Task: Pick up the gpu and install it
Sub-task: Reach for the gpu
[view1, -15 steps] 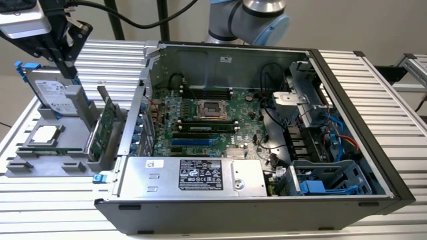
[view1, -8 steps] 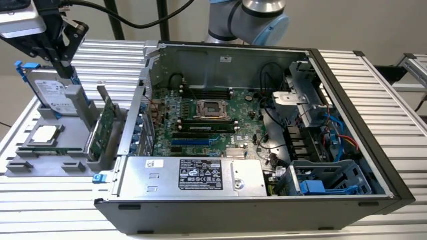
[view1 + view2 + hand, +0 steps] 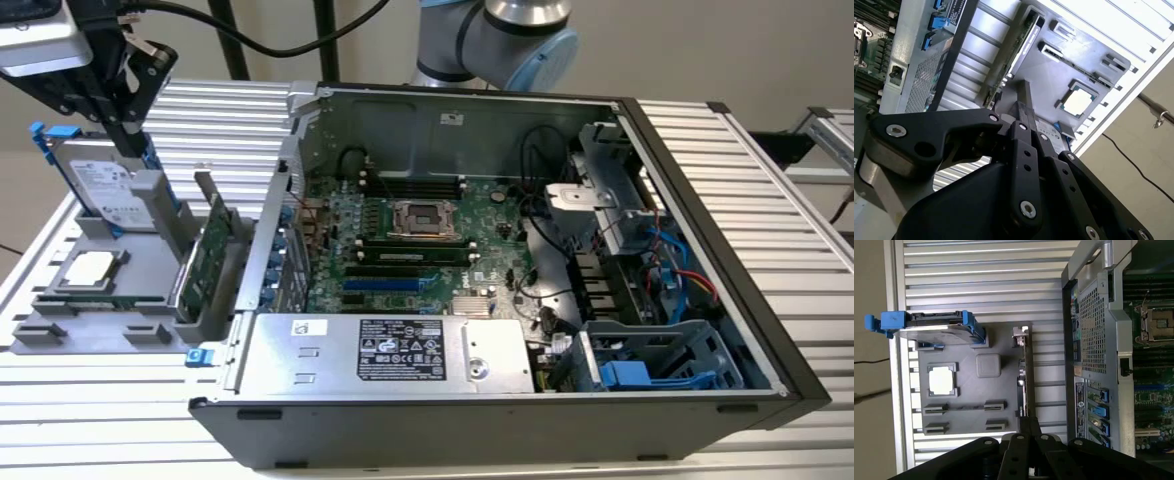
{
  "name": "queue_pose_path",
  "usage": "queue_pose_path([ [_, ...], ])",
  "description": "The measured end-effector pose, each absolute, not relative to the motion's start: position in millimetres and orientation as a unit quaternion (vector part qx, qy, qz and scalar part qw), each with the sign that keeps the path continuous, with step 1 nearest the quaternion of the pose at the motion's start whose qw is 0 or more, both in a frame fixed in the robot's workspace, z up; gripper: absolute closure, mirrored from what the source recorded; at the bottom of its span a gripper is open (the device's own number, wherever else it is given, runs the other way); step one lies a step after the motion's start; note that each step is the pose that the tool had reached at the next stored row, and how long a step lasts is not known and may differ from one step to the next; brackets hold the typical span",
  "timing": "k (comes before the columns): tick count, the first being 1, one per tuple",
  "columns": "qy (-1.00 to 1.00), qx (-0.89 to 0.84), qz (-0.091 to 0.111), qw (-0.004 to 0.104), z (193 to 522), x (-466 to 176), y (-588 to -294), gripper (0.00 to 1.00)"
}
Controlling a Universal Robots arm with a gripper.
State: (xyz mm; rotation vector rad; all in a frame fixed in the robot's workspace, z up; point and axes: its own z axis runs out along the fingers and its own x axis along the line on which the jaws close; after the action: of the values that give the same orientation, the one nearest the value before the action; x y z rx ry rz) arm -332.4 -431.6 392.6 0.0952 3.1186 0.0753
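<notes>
The gpu (image 3: 211, 250) is a thin green card standing on its long edge in a slot of the grey holder (image 3: 80, 320), at the exterior view's left, just outside the open computer case. In the first wrist view the gpu (image 3: 1026, 370) appears edge-on, and my black gripper (image 3: 1029, 422) lines up with that edge. My gripper (image 3: 130, 145) hangs well above the holder, fingers together, shut, with nothing in them. The second wrist view looks past the gripper (image 3: 1023, 100) to the gpu (image 3: 1021, 47) below.
A silver hard drive (image 3: 107, 190) in a blue frame stands in the same holder, with a processor chip (image 3: 91, 267) lying flat beside it. The open case (image 3: 667, 150) holds the green motherboard (image 3: 414, 250) and a power supply (image 3: 387, 350). Everything rests on a slatted metal table (image 3: 747, 180).
</notes>
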Motion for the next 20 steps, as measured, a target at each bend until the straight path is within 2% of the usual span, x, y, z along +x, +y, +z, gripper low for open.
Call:
queue_pose_path([
  [11,0.999,0.03,0.024,0.01,392.6,-332.4,-431.6,1.0],
  [12,0.999,0.03,0.024,0.01,392.6,-332.4,-431.6,0.0],
  [20,0.999,0.03,0.024,0.01,392.6,-332.4,-431.6,0.0],
])
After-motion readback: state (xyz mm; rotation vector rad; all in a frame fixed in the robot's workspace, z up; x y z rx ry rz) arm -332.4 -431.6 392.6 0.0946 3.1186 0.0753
